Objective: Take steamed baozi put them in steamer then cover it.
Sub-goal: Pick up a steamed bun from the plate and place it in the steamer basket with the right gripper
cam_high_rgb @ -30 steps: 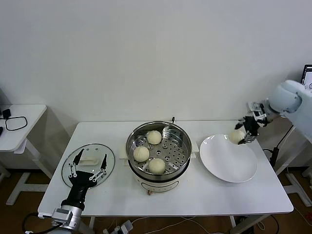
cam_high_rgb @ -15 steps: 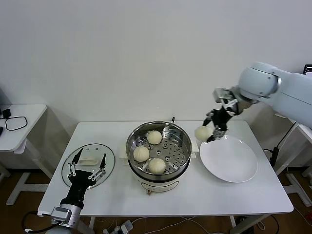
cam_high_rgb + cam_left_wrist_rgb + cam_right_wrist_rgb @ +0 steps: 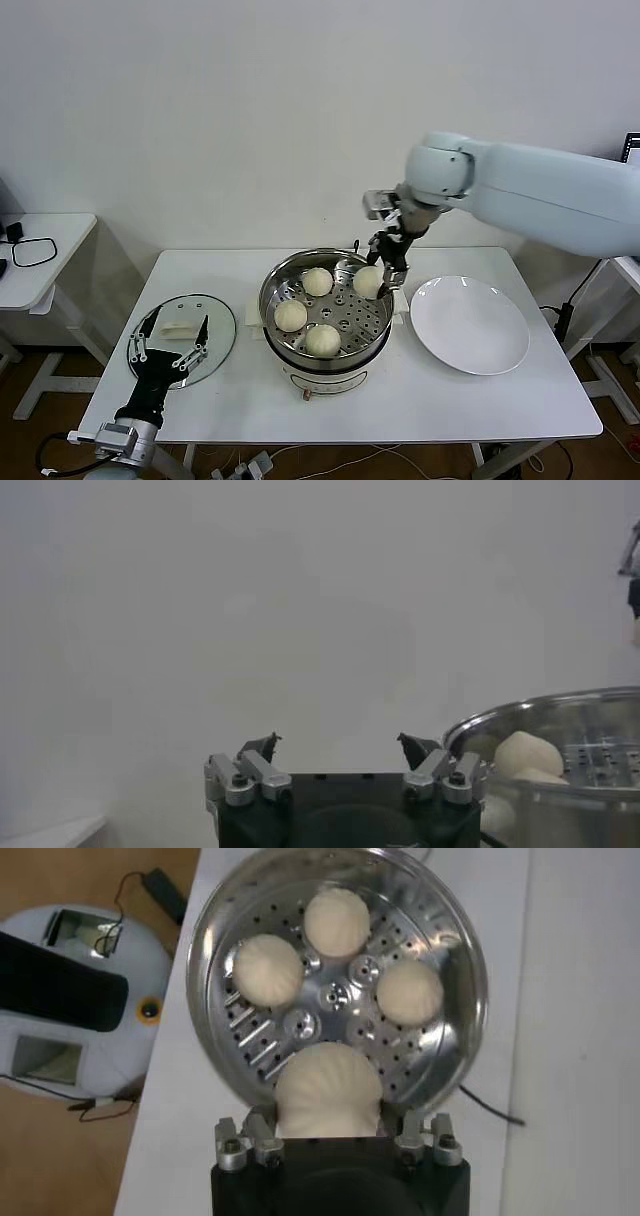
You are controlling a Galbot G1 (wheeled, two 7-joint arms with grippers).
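Pincer state, right arm: the right pincer is pinched on one steamed baozi, with a finger on each side of the bun, as the right wrist view confirms. The held bun hangs over the rear right portion of the steamer, just above the perforated tray; contact with the tray cannot be determined. The right arm reaches in from the right side, above the white plate.

Three further buns lie on the tray inside the steamer: one at the rear, one at the left, one at the front. They are set apart from one another around the tray centre.

The steamer stands at the middle of the white worktop. The plate lies just beside it on the right.

The left pincer is spread wide and holds nothing. It is positioned at the front left of the worktop, over the near edge of the cover. The cover lies flat on the worktop to the left of the steamer, its white handle uppermost.
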